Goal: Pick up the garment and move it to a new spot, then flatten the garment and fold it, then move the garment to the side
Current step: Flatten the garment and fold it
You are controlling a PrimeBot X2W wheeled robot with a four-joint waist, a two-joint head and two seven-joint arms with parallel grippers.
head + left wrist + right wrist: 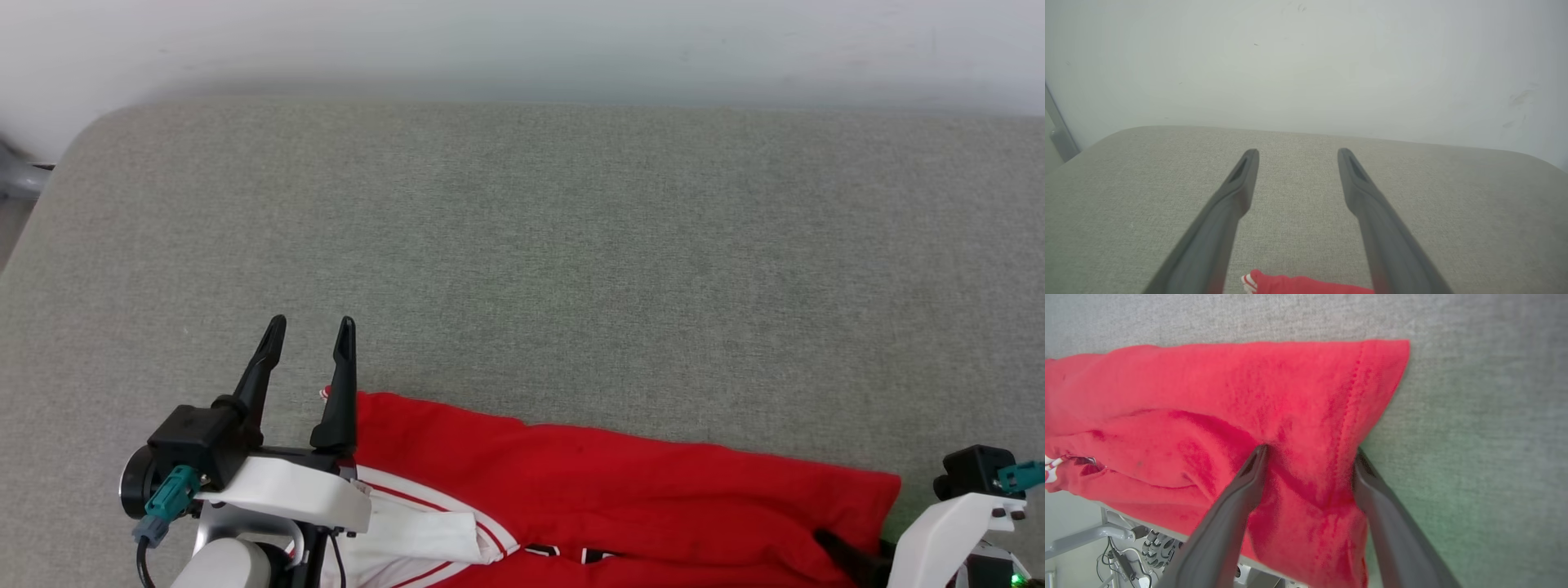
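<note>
The garment (620, 482) is seen laid out at six o'clock, partly folded, with left gripper (313, 322) and right gripper (1309, 452) held wide, empty.

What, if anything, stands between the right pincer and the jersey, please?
Nothing visible does: the right pincer is open, with its fingers either side of a bunched fold of the jersey near its hem corner.
</note>
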